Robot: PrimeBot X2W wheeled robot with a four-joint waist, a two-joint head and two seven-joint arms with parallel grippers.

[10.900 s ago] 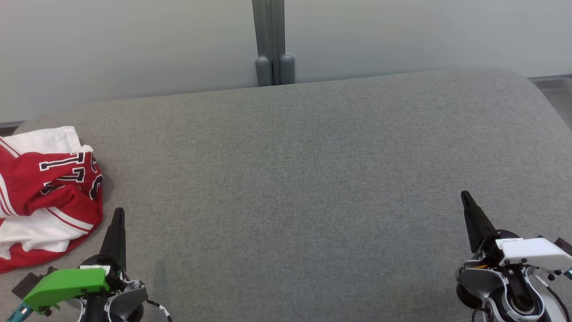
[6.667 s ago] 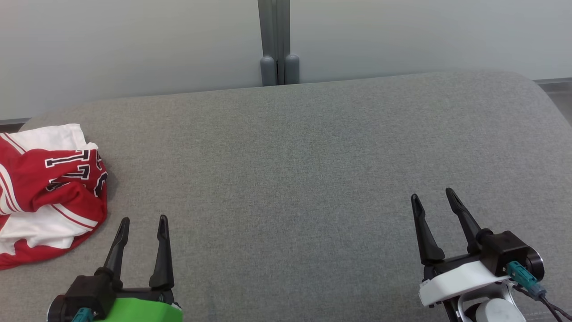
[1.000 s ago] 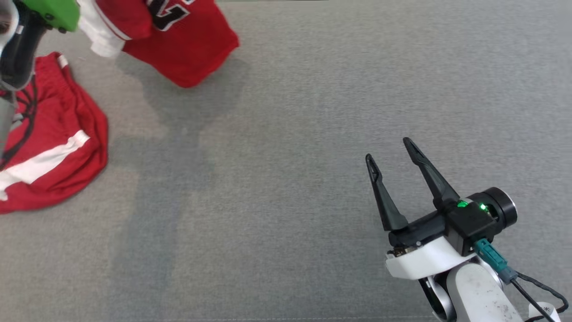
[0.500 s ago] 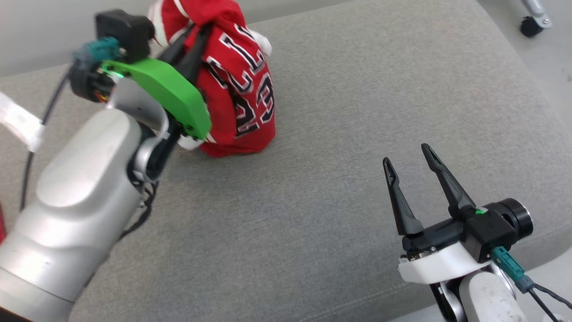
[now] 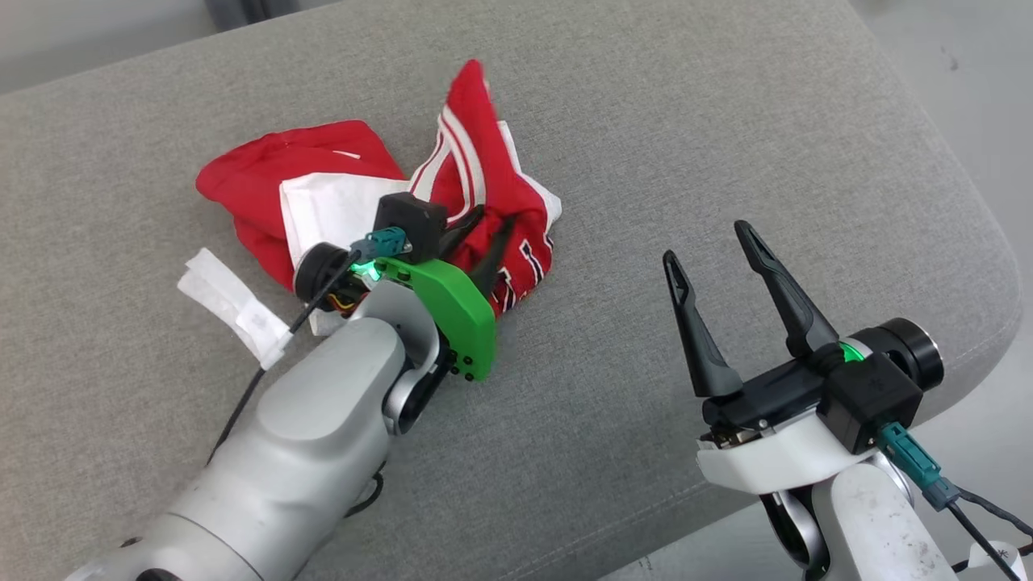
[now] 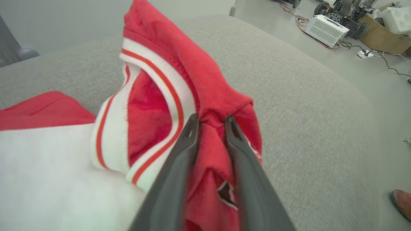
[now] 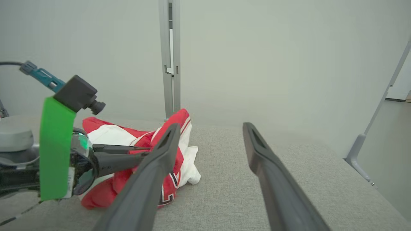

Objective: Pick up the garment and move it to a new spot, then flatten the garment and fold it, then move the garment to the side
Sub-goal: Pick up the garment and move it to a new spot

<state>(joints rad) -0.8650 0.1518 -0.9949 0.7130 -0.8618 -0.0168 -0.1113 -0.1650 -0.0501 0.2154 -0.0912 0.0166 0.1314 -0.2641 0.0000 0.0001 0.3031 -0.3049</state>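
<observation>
The garment (image 5: 339, 202), a red and white jersey with dark numbers, lies in a crumpled heap on the grey cushion (image 5: 646, 121), left of centre. My left gripper (image 5: 495, 216) reaches into its right part. In the left wrist view, the left gripper (image 6: 212, 118) has its fingers slightly parted, with a ridge of the garment (image 6: 154, 128) bunched between them. A striped hem stands up above the tips. My right gripper (image 5: 705, 242) hovers open and empty to the right of the heap. In the right wrist view, the right gripper (image 7: 211, 125) faces the garment (image 7: 109, 134) and the left gripper (image 7: 141, 153).
The cushion's rounded edge (image 5: 980, 266) runs close behind my right gripper, with floor beyond. White tags (image 5: 230, 303) hang on the left arm's cable. A white box (image 6: 326, 30), cables and a shoe (image 6: 401, 199) are on the floor. A grey post (image 7: 170, 57) stands against the wall.
The head camera has shifted. The garment hung from my shut left gripper; now it lies heaped on the cushion and the left fingers have parted. The right gripper stays open.
</observation>
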